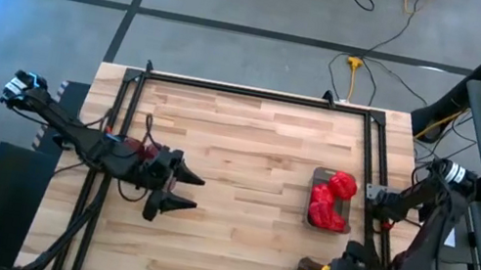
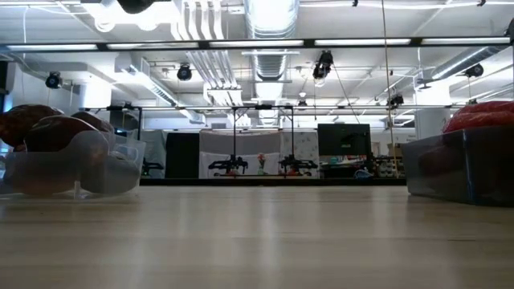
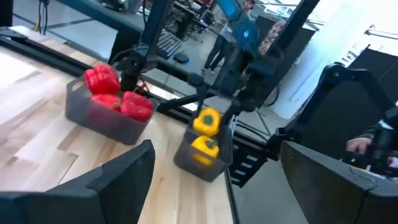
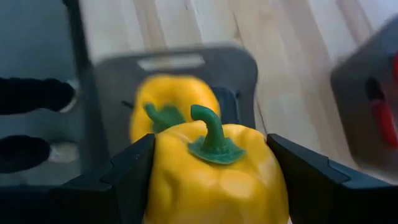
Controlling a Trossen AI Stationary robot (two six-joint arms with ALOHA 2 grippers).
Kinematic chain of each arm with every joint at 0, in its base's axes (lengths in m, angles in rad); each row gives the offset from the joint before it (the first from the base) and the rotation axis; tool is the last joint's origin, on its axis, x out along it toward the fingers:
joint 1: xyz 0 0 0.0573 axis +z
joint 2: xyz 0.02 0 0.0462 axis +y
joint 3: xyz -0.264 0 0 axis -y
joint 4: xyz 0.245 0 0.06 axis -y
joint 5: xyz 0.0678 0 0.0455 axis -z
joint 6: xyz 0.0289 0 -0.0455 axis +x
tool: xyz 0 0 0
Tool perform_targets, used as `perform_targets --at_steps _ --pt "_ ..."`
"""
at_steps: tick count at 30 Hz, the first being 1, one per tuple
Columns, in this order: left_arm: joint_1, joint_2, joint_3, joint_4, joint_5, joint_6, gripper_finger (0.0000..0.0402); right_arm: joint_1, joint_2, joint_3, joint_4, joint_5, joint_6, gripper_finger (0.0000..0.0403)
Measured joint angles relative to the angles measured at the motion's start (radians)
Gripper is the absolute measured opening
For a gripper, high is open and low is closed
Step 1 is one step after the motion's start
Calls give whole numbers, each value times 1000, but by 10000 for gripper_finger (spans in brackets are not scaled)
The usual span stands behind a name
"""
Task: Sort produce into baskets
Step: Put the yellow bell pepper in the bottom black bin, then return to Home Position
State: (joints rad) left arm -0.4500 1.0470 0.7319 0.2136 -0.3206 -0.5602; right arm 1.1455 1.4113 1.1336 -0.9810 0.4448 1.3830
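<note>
A: Yellow pepper (image 4: 214, 174) sits between the right gripper (image 4: 208, 177) fingers, gripped, right over the near-right tray (image 4: 180, 62) w/ another yellow pepper (image 4: 171, 102) already lying in it. Looks like a drop-off, not yet let go.

B: Other colours?

A: Red peppers (image 1: 332, 203) piled in the dark grey tray (image 1: 317, 175) at the table's right side, just beyond the yellow one. Maroon mango-like fruits in a clear tray (image 2: 72, 164), seen in low view only; in the high view the left arm mostly covers that spot.

B: Anything loose on the wooden table (image 1: 248, 146)?

A: None visible. High view shows bare wood btwn the trays; can't rule out a piece hidden under the arms.

B: Left arm?

A: Left gripper (image 1: 188, 191) hovers mid-left over the table, fingers spread wide, holding nothing.

B: So progress?

A: Judging nearly done. Three colours each in own tray; this yellow looks like the last piece, only the release left.
</note>
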Motion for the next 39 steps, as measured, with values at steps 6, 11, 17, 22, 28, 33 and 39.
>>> perform_targets --at_steps 6,11,17,22,28,33,39 --pt "-2 -39 6 -29 0 4 327 62 23 -56 33 -8 79 281" --pt "-2 -95 -36 -39 -1 2 327 65 24 -90 163 -11 75 321" --pt "-2 -160 -56 -72 -1 21 327 58 30 -106 172 -62 86 368" --pt "-2 -246 -61 -129 -1 36 327 39 24 -38 83 -95 75 373" --pt "-2 -363 -92 -163 38 112 327 -62 23 109 -109 -69 -29 374" --pt "-2 -462 -140 -173 78 201 327 -204 24 183 -113 -28 -201 374" --pt "-2 -611 -263 -178 104 245 327 -444 24 216 32 -24 -471 369"
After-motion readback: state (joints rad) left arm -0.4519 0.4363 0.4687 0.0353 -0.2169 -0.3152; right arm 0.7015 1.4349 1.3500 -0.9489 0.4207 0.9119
